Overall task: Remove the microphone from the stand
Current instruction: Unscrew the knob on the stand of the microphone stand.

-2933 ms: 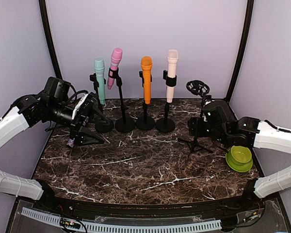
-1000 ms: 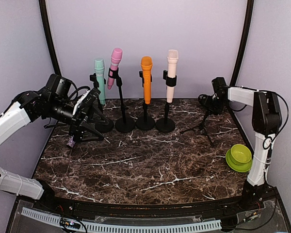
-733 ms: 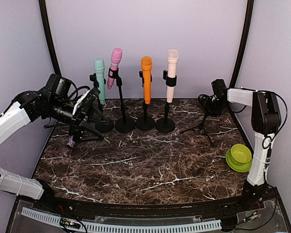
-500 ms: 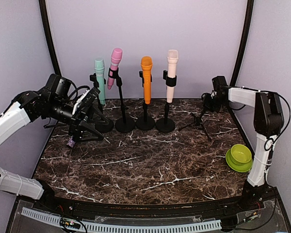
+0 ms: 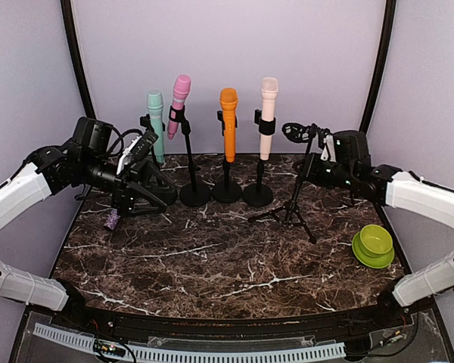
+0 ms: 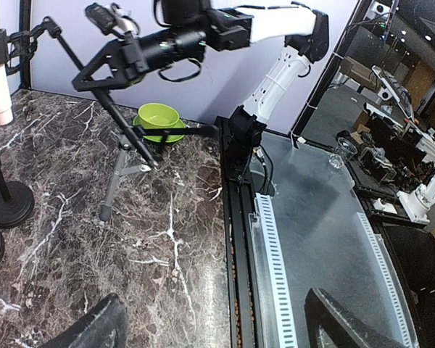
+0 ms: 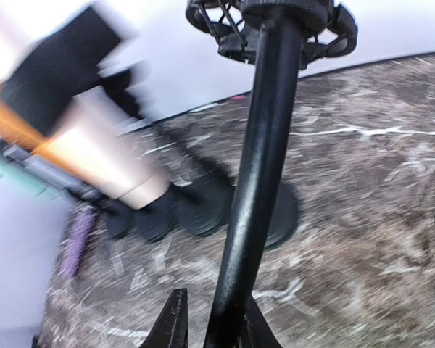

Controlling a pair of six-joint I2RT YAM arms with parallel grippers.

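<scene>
Clamping tripod stand (image 5: pixel 298 185) (right claw (image 7: pixel 212 326)).

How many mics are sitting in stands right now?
4, in a row along the back: teal mic far left, pink mic next, then orange mic, cream mic rightmost. The mount on the tripod stand is empty.

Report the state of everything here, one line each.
teal microphone, clipped upright
pink microphone, clipped, tilted
orange microphone, clipped upright
cream microphone, clipped upright
tripod stand, leaning, mount empty
green bowl, upright
left gripper, jaws open, empty
right gripper, jaws shut on tripod stand
</scene>
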